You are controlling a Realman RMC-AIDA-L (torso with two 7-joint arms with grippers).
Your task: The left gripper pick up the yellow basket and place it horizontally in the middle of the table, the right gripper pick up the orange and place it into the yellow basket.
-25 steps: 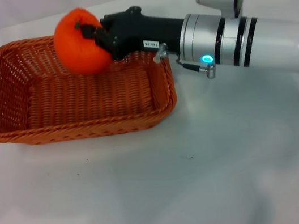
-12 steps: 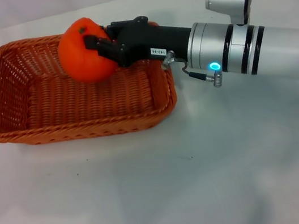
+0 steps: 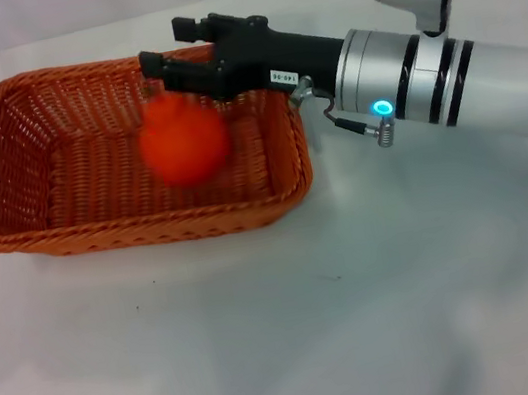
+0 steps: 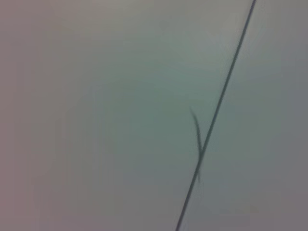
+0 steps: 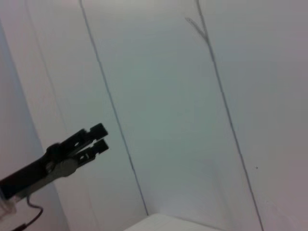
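The basket (image 3: 137, 227), orange-brown woven wicker, lies lengthwise on the white table (image 3: 287, 335) at the far left. The orange (image 3: 183, 138) is blurred inside the basket's right half, just below my right gripper (image 3: 165, 50). That gripper is open and empty, and hovers over the basket's far right rim. My left gripper (image 5: 98, 137), thin and black, shows only in the right wrist view, held up in front of a pale wall. Its fingers stand a little apart with nothing between them. The left wrist view shows only a blank wall.
The silver-white right forearm with a blue light (image 3: 383, 109) reaches in from the right, over the basket's right end. Bare tabletop lies in front of and to the right of the basket.
My right gripper has opened and let go of the orange. The orange has dropped from the fingers down into the basket. The basket has not moved.
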